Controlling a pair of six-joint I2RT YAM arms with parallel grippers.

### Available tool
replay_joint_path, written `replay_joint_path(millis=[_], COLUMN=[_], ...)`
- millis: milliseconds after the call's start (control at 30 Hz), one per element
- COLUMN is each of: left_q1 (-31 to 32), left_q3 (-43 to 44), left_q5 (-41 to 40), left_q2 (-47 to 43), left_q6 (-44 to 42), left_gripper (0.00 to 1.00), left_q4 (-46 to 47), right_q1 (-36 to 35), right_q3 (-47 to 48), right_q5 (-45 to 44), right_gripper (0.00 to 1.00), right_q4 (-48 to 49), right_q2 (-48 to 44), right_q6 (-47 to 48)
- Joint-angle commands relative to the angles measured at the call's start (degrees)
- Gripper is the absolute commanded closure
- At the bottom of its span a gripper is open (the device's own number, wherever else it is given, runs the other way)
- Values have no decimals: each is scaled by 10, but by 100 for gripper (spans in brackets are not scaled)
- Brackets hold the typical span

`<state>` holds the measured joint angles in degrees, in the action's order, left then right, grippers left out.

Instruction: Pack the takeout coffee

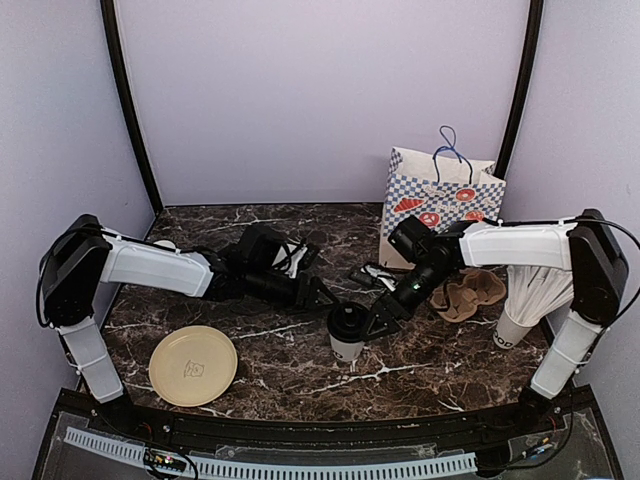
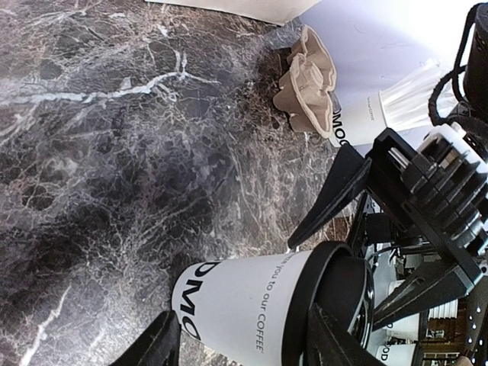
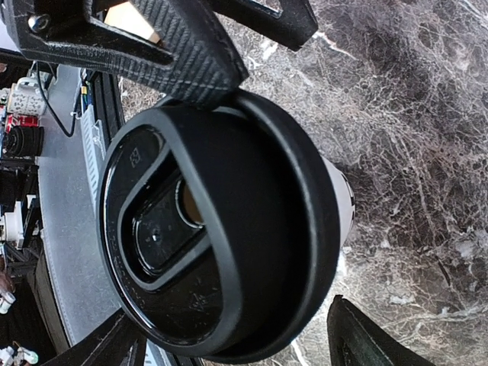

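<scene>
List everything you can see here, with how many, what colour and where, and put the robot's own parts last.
lidded coffee cup: one, white with black lid, table centre
cup of sticks: one, white, far right by the right arm
cup carrier: one, brown, right of centre, in front of the bag
paper bag: one, blue-and-white check with orange fruit prints, back right, upright
plate: one, pale yellow, front left
table: one, dark marble
left gripper: one, black, jaws apart at the cup's side
right gripper: one, black, jaws wide either side of the lid
</scene>
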<state>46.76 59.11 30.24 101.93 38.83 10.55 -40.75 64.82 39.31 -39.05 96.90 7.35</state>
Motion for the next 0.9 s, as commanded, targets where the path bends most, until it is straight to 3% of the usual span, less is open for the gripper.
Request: replay_joint_path(millis=[0, 367, 600, 867], left_q1=[3, 7, 6, 8], left_q3=[-16, -67, -57, -38], left_q5=[-3, -68, -79, -84], left_q2=[-6, -13, -58, -118], left_q6=[-2, -19, -26, -36], left_gripper=[41, 49, 49, 40], left_q4=[-13, -72, -77, -63], right_q1=[-3, 13, 36, 42], right_q3=[16, 22, 67, 88], right_q5=[-72, -200, -74, -32], right_gripper=[20, 21, 21, 18], right_q4=[26, 25, -14, -41], right_q2=[25, 77, 44, 2], right_q6=[-20, -32, 27, 53])
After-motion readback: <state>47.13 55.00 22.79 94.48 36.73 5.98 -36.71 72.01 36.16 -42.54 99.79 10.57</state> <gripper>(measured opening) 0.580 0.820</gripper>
